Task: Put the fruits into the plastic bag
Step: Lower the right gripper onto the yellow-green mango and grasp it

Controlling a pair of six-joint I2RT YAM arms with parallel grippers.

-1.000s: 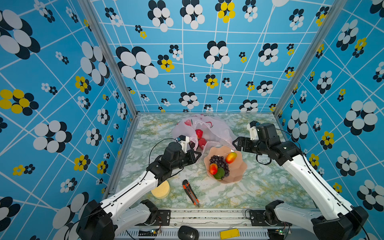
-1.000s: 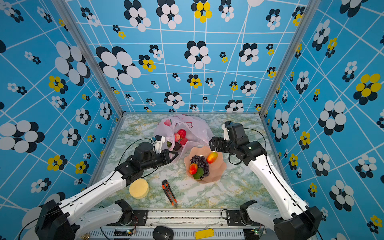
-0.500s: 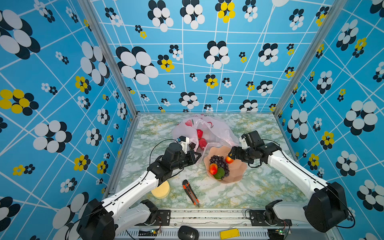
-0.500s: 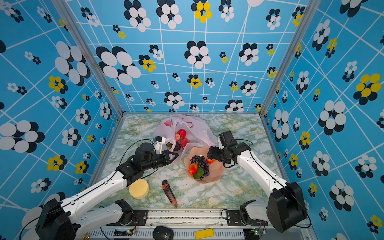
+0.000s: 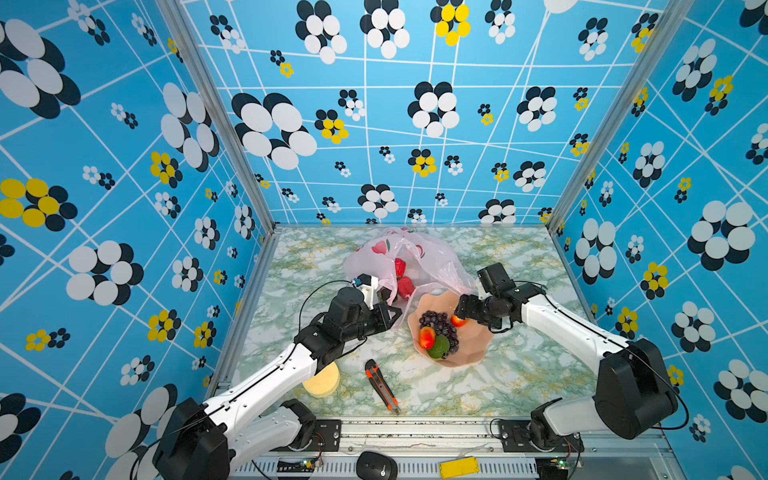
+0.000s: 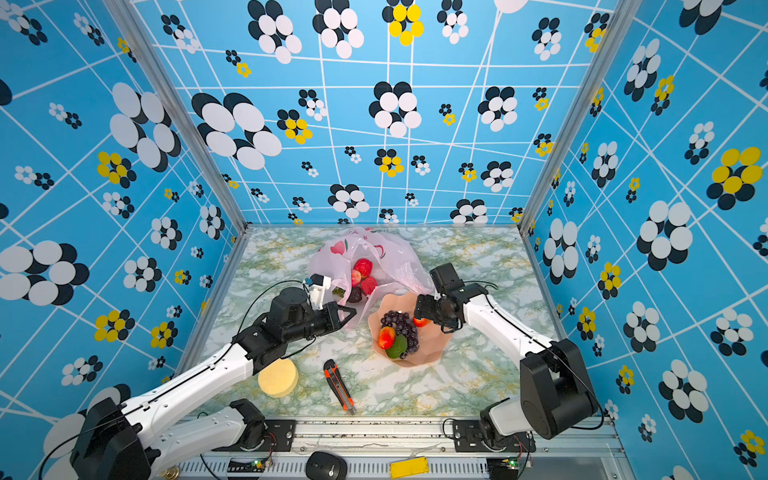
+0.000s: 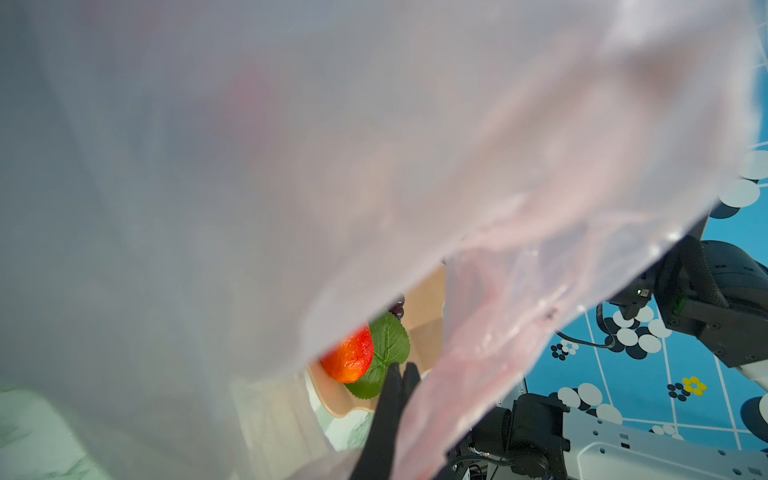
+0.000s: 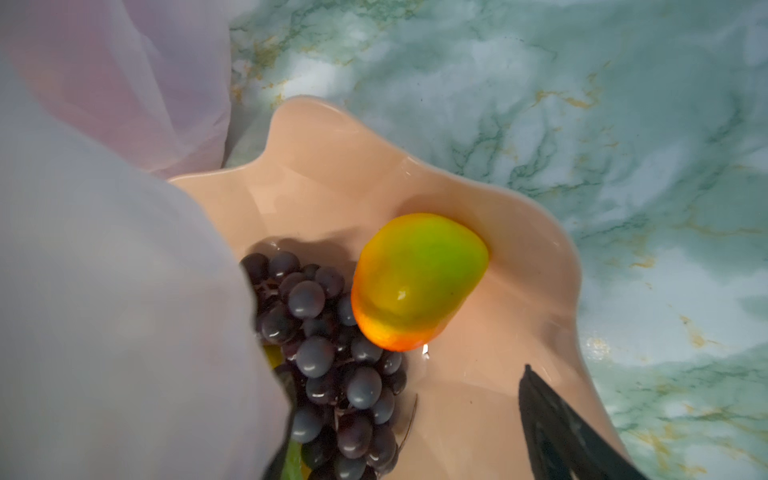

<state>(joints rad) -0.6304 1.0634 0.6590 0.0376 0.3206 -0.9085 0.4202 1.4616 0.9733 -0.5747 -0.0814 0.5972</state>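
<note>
The plastic bag (image 5: 419, 253) (image 6: 376, 253) lies at the back with red fruits (image 5: 404, 286) (image 6: 363, 268) inside. My left gripper (image 5: 395, 316) (image 6: 350, 312) is shut on the bag's edge, and bag film (image 7: 291, 166) fills the left wrist view around its fingertips (image 7: 401, 380). The pink bowl (image 5: 471, 353) (image 6: 434, 353) (image 8: 332, 166) holds grapes (image 5: 440, 326) (image 8: 332, 357), a red-orange fruit (image 5: 427, 337) (image 7: 349, 357), a green leaf (image 5: 439, 348) and the mango (image 5: 458, 321) (image 6: 420, 322) (image 8: 419, 278). My right gripper (image 5: 460, 312) (image 8: 407, 374) hangs open just over the mango, holding nothing.
An orange utility knife (image 5: 382, 386) (image 6: 338, 386) and a pale yellow sponge disc (image 5: 322, 380) (image 6: 277, 378) lie near the front edge. Patterned blue walls close in the table on three sides. The bag's film drapes over the bowl's left rim.
My right arm has come down to just over the mango. The left arm and the bag have not moved.
</note>
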